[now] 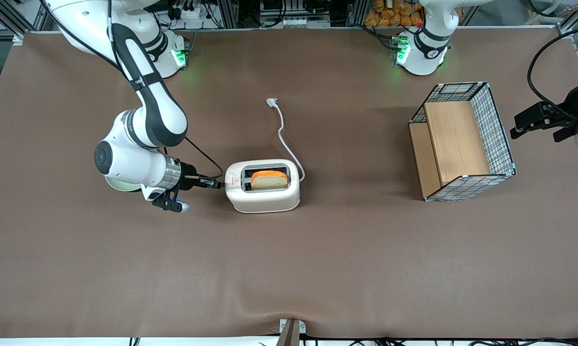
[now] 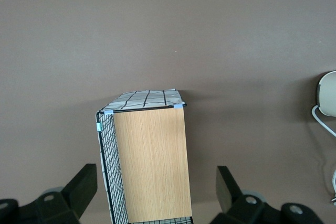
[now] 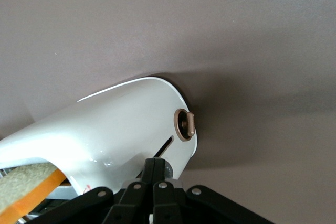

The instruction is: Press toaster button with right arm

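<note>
The white toaster (image 1: pixel 265 201) stands mid-table with a slice of toast (image 1: pixel 269 180) in one slot and the red triangle (image 1: pixel 231 181) on top. The right arm (image 1: pixel 144 129) reaches in low from the working arm's end of the table. Its black gripper (image 1: pixel 219 184) is shut, with the tips against the toaster's narrow end beside the triangle. In the right wrist view the shut gripper (image 3: pixel 154 164) touches the small grey button (image 3: pixel 168 169) at the foot of a slit in the toaster (image 3: pixel 115 129). A round brown dial (image 3: pixel 185 125) sits on the same end, apart from the tips.
The white cord (image 1: pixel 283 137) runs from the toaster to its plug (image 1: pixel 271 102), farther from the front camera. A wire basket with wooden panels (image 1: pixel 462 142) stands toward the parked arm's end; it also shows in the left wrist view (image 2: pixel 149 161).
</note>
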Motion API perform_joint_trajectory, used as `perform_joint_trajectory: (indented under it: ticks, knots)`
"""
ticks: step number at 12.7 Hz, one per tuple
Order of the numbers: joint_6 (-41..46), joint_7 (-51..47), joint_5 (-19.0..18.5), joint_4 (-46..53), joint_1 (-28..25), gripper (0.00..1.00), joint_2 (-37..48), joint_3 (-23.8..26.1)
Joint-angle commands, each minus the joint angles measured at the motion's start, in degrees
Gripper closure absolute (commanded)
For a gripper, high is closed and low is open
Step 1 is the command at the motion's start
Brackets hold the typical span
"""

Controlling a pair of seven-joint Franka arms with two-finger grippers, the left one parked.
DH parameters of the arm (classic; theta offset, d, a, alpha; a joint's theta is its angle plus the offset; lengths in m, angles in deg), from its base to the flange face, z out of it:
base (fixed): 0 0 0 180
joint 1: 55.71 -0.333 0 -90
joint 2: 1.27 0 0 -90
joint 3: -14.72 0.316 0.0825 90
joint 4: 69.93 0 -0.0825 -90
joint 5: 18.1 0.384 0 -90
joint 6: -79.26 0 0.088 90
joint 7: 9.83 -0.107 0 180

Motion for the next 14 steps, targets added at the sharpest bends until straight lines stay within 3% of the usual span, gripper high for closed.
perform_joint_trajectory:
  ticks: [1, 14]
  knots:
    - [-1.6, 2.5, 1.8, 0.5, -0.9, 1.0, -1.8, -0.4]
    - [-8.8, 6.1, 2.2, 0.2, -3.1, 1.0, -6.6, -0.4]
